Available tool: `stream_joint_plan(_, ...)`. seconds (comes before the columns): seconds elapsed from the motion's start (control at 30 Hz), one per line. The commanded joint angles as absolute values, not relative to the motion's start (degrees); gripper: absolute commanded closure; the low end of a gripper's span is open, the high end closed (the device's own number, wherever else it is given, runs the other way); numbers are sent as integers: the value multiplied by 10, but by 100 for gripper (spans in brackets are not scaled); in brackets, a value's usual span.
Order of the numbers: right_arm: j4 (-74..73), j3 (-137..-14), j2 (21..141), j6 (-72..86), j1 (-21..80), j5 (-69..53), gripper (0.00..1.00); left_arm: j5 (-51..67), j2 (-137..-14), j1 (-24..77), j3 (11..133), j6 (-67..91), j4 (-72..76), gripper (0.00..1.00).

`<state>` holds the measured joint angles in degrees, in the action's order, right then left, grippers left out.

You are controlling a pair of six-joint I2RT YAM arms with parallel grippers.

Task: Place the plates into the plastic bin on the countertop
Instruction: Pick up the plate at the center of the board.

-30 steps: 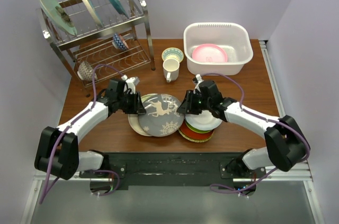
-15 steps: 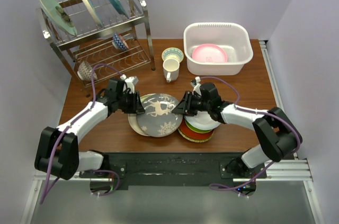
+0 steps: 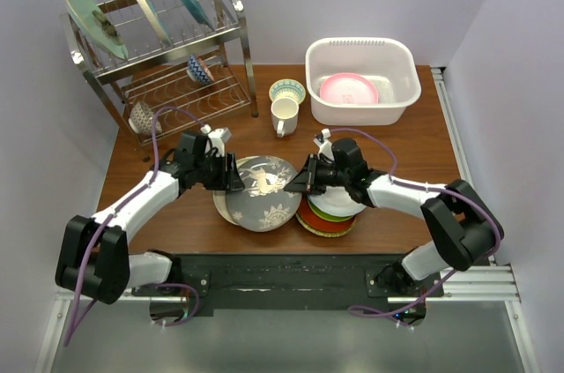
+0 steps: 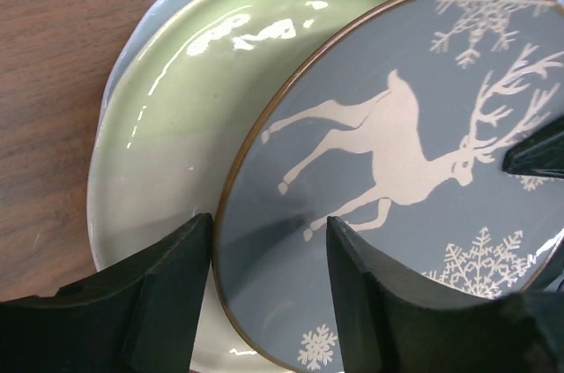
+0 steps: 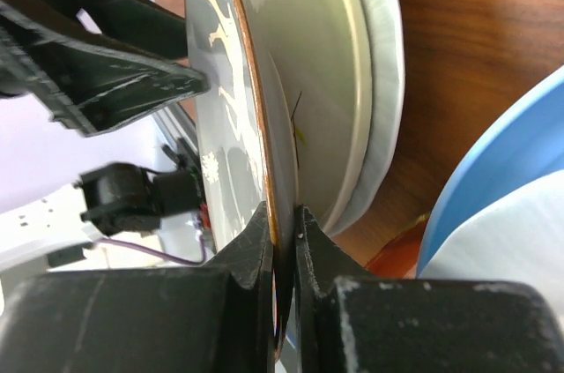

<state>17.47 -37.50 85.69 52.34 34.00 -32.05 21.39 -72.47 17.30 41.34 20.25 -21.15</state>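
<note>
A dark plate with a white deer [image 3: 263, 197] lies tilted on a pale green plate [image 4: 194, 100], left of centre on the countertop [image 3: 414, 139]. My right gripper [image 3: 293, 184] is shut on its right rim, seen edge-on between the jaws [image 5: 282, 219]. My left gripper [image 3: 234, 182] is open and straddles the left rim [image 4: 269, 241] without pinching it. A stack of plates [image 3: 330, 219], red-orange at the bottom and white with a blue rim on top [image 5: 502, 179], sits under my right arm. The white plastic bin [image 3: 314, 73] at the back right holds a pink plate [image 3: 348, 89].
A metal dish rack [image 3: 167, 47] at the back left holds three plates on edge and small patterned bowls. A white mug [image 3: 284, 115] and a small bowl [image 3: 286, 89] stand between the rack and the bin. Bare wood lies right of the stack.
My right gripper has closed on the deer plate's right rim. My left gripper has opened wider around the left rim. The plate has shifted slightly to the left.
</note>
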Motion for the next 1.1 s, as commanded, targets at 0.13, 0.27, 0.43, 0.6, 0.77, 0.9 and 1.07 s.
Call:
stream_joint_plan(0.13,143,-427,793,496,345,-322,100,183,-619,179,418,200,-208,20)
stream_joint_plan(0.27,136,-431,785,497,339,-323,100,128,-571,178,417,206,-214,12)
stream_joint_plan(0.43,118,-441,775,492,333,-322,100,87,-538,175,417,211,-221,2)
stream_joint_plan(0.6,77,-462,762,472,329,-309,100,84,-507,169,409,212,-211,0)
stream_joint_plan(0.77,55,-484,755,461,321,-306,100,84,-515,161,410,212,-214,0)
stream_joint_plan(0.9,41,-498,756,455,309,-307,100,87,-519,157,411,211,-214,0)
stream_joint_plan(1.07,33,-523,758,448,289,-311,100,95,-517,154,410,209,-212,0)
